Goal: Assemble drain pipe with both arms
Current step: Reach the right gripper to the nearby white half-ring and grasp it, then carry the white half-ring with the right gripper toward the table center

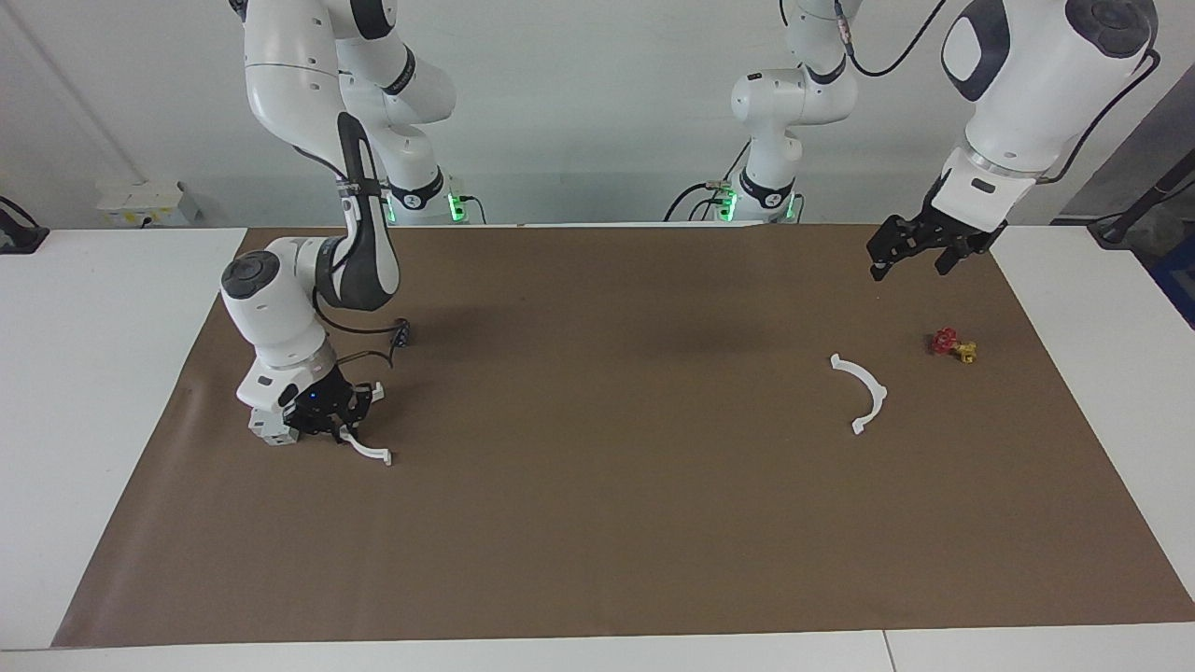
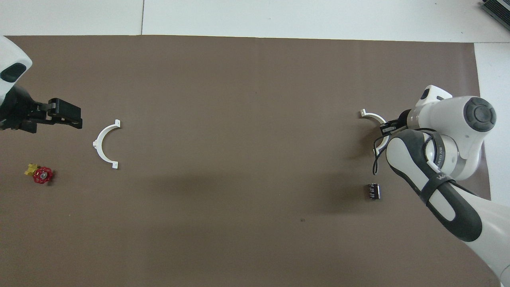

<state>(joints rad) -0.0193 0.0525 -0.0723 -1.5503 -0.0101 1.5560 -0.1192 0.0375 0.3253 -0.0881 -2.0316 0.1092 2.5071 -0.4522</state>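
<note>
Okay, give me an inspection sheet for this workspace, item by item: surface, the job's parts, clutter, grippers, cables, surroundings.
Surface: brown mat on a white table.
Job's things: one half-ring under the right gripper; the second half-ring lies free at the left arm's end; not joined.
Clutter: grey-white block beside the right gripper; red-and-yellow valve near the second half-ring; small black part on the mat.
Grippers: right gripper down at the mat, shut on its half-ring; left gripper open, waiting above the mat.
Cables: black cable along the right arm.
Surroundings: white wall box.
</note>
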